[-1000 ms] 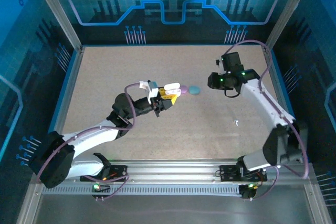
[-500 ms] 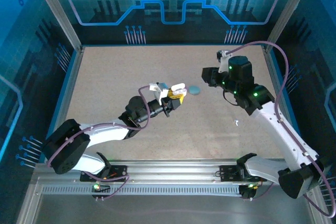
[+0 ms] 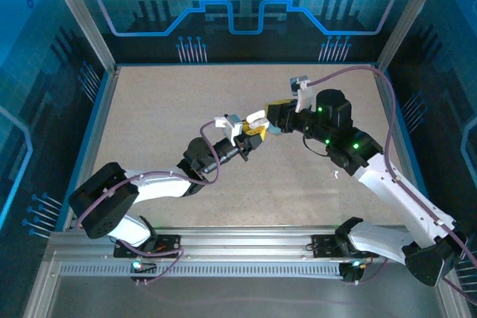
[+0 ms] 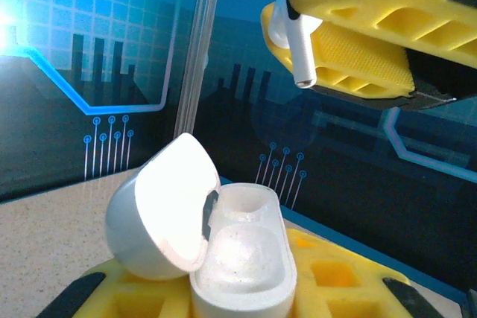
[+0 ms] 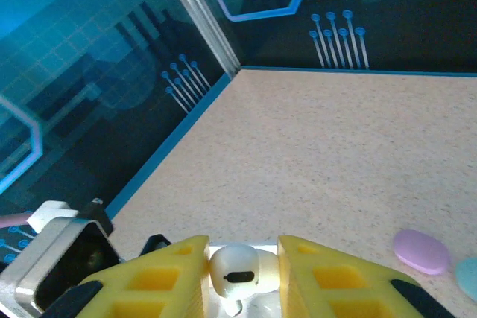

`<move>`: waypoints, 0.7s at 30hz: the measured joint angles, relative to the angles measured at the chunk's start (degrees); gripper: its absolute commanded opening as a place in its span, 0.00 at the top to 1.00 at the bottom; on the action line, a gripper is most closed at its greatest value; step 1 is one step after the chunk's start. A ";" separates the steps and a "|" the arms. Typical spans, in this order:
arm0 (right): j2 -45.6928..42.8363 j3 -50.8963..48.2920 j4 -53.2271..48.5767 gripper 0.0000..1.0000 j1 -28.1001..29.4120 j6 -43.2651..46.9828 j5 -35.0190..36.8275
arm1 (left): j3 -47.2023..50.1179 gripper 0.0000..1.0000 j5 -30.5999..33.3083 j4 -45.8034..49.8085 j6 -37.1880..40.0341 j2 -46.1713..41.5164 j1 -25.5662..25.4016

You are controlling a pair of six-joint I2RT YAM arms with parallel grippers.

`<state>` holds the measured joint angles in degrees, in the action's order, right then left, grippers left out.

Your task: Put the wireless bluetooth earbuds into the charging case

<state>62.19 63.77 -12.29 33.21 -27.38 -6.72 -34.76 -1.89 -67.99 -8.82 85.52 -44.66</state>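
Transit complete: right pincer [image 3: 274, 112], pinching earbud [image 4: 297, 46], now sits over left pincer [image 3: 252, 126], which clamps open case [image 4: 242, 258]. Earbud hangs above case, apart; insertion likely follows.

One earbud [image 4: 298, 46], one white charging case [image 4: 238, 258], one purple piece [image 5: 421, 251], one teal piece [image 5: 468, 279].

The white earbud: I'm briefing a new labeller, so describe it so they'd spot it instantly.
At the middle of the speckled table, where both arms meet, the right pincer grips the white earbud above the open charging case in the left pincer. Unlike the purple piece and the teal piece lying flat nearby, it is white, stemmed and held aloft.
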 measured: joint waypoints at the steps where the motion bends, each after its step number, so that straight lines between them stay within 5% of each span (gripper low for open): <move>1: 0.33 -0.02 0.39 0.71 0.61 0.02 -0.04 | -0.11 0.78 0.24 -0.35 0.20 0.00 -0.11; 21: 4.87 -0.02 1.68 0.72 3.65 3.02 -0.85 | -0.46 0.78 2.23 -2.89 1.51 0.42 -0.52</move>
<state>67.07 63.75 -10.61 36.86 -24.36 -7.57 -35.22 0.34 -70.87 -7.31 85.93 -45.19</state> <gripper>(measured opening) 0.283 0.243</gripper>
